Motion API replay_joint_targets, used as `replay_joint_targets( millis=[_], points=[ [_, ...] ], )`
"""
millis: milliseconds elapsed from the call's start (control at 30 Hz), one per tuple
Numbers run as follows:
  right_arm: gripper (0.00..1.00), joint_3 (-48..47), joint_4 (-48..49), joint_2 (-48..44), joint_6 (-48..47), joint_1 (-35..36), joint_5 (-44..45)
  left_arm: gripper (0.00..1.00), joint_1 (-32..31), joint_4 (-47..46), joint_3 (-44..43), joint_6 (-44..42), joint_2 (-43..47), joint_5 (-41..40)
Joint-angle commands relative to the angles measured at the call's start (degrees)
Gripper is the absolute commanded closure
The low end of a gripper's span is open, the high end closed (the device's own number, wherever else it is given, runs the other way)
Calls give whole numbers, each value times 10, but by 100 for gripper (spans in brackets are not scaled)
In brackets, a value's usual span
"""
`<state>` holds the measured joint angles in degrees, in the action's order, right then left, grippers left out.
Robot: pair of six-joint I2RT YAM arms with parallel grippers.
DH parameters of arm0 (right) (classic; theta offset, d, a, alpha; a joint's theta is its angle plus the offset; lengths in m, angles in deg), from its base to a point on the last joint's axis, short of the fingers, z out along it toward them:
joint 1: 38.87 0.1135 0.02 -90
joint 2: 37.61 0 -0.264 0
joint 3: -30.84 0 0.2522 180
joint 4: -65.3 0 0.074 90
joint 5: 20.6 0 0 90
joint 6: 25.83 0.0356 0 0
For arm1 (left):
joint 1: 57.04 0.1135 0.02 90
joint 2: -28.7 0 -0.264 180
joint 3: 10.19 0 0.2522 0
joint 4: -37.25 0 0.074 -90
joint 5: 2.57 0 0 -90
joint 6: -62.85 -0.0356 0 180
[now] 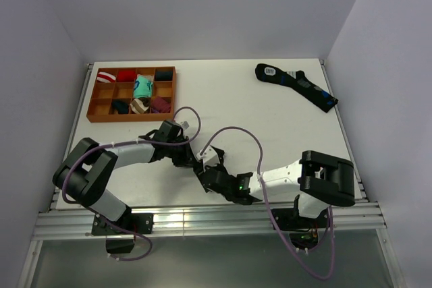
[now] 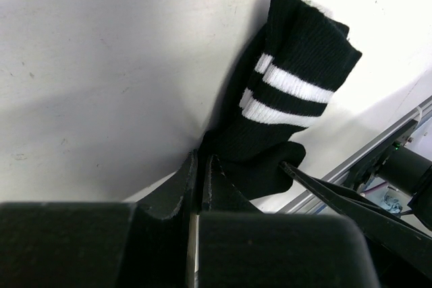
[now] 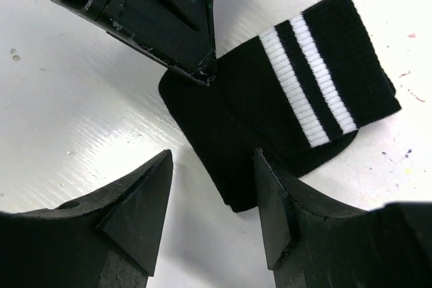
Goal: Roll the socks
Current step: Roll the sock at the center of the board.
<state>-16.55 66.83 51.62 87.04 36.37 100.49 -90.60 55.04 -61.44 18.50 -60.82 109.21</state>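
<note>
Where the black striped sock (image 3: 283, 112) lies folded on the tabletop (image 1: 236, 99) near the front edge, the left end effector (image 2: 201, 160) is pinched shut on its plain end. The right end effector (image 3: 212, 156) stands partly open beside it, one finger over the fabric. Farther back lie a dark sock (image 1: 297, 85) on the right and an orange tray (image 1: 129, 119) of rolled socks on the left.

White table (image 1: 236, 99): the surface beneath the left gripper (image 1: 194, 161). Orange tray (image 1: 108, 118), twelve compartments: beyond the gripper and to its left, well apart. Aluminium rail (image 1: 202, 220): along the table's edge, on the gripper's near side. Grey walls (image 1: 202, 5): behind and at both sides.
</note>
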Motion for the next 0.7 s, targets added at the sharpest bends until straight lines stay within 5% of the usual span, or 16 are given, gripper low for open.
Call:
replay_joint_targets(
  millis=[0, 667],
  points=[
    [40, -13, -77, -9, -8, 3, 28, 100, 7, 77, 6, -41, -7, -40],
    [39, -67, -107, -32, -86, -23, -28, 100, 8, 93, -7, -48, -1, -45]
  ],
)
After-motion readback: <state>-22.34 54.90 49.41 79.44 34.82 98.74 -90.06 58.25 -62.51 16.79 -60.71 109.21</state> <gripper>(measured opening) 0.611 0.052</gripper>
